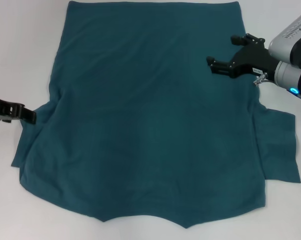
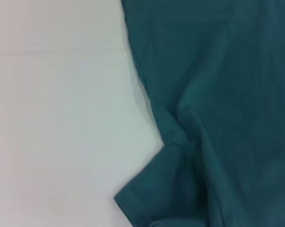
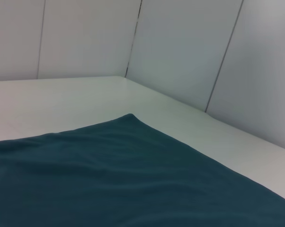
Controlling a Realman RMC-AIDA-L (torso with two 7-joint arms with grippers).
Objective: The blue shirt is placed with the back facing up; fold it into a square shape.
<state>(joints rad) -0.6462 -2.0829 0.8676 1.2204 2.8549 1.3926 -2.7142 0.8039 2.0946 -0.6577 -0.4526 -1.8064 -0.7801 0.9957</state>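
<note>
The blue shirt lies spread flat on the white table, plain side up, with its straight hem at the far edge and its collar end nearest me. Its right sleeve sticks out flat. My right gripper hangs open above the shirt's far right part, with nothing between its fingers. At the shirt's left edge, my left gripper sits where the left sleeve bunches. The left wrist view shows the shirt with that sleeve and its armpit fold. The right wrist view shows a far corner of the shirt.
Bare white table runs along the shirt's left side and beyond the hem. Grey wall panels stand behind the table's far edge.
</note>
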